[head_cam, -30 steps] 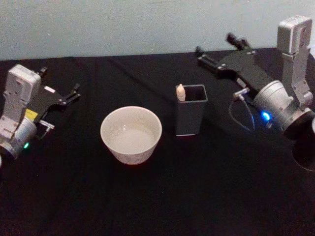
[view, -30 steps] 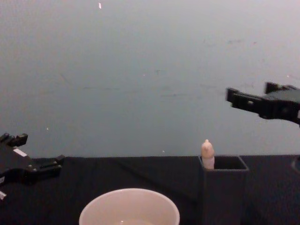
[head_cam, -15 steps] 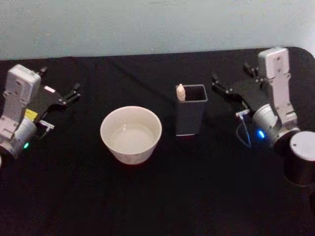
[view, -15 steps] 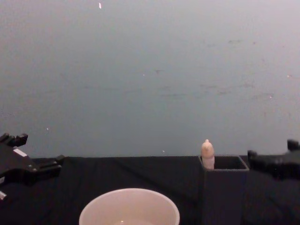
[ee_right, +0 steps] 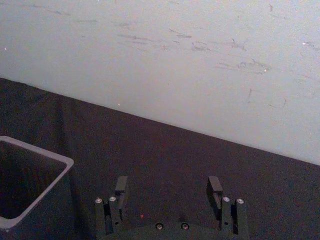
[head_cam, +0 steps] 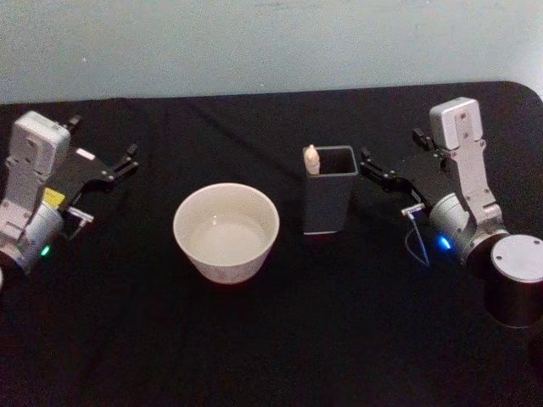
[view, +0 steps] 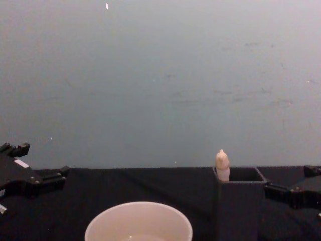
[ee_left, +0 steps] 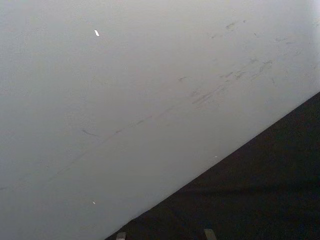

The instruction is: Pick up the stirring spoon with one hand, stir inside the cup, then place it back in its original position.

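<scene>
Spoon (head_cam: 311,158) stands upright in the left front corner of the dark holder (head_cam: 328,203), knob poking above the rim. Cup (head_cam: 226,231) sits left of the holder on the black counter (head_cam: 254,339). Right claw (head_cam: 388,164) released, low, just right of holder. Left claw (head_cam: 102,161) released, parked far left.

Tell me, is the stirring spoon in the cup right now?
No, the stirring spoon stands in the dark square holder, beside the cup.
</scene>
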`<state>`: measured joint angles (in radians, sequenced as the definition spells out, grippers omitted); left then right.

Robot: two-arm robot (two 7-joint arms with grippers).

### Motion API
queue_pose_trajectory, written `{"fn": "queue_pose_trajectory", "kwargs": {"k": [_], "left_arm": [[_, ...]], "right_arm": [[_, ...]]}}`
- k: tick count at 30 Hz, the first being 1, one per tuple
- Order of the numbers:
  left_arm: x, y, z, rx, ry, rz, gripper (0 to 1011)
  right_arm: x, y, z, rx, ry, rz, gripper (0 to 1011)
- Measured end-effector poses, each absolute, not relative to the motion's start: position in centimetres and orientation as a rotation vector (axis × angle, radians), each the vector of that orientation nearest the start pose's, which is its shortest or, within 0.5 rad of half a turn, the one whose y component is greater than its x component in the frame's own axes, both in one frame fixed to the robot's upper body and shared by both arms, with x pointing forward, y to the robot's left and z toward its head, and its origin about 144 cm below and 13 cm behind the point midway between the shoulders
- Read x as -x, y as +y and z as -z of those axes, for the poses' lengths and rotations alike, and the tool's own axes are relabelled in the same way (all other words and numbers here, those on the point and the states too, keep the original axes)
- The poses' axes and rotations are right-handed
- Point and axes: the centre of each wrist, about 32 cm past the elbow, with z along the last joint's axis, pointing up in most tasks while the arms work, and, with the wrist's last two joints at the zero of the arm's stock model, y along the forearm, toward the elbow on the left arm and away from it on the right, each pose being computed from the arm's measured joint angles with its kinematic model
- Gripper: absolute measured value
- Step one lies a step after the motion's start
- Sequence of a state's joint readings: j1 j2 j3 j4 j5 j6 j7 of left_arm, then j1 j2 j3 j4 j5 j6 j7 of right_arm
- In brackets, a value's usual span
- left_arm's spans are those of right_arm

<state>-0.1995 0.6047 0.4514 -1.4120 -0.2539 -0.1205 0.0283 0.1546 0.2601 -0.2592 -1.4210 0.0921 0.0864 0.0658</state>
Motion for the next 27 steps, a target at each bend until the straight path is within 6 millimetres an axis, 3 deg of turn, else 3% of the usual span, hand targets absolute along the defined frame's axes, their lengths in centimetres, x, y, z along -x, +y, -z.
{"fn": "queue_pose_trajectory", "kwargs": {"k": [27], "left_arm": [[-48.86,30.97,-113.98,-0.304,-0.285,-1.248,1001]], "right_arm": [[-49.42,-23.67,-113.76,0.25,-0.058,1.289,1000]]}}
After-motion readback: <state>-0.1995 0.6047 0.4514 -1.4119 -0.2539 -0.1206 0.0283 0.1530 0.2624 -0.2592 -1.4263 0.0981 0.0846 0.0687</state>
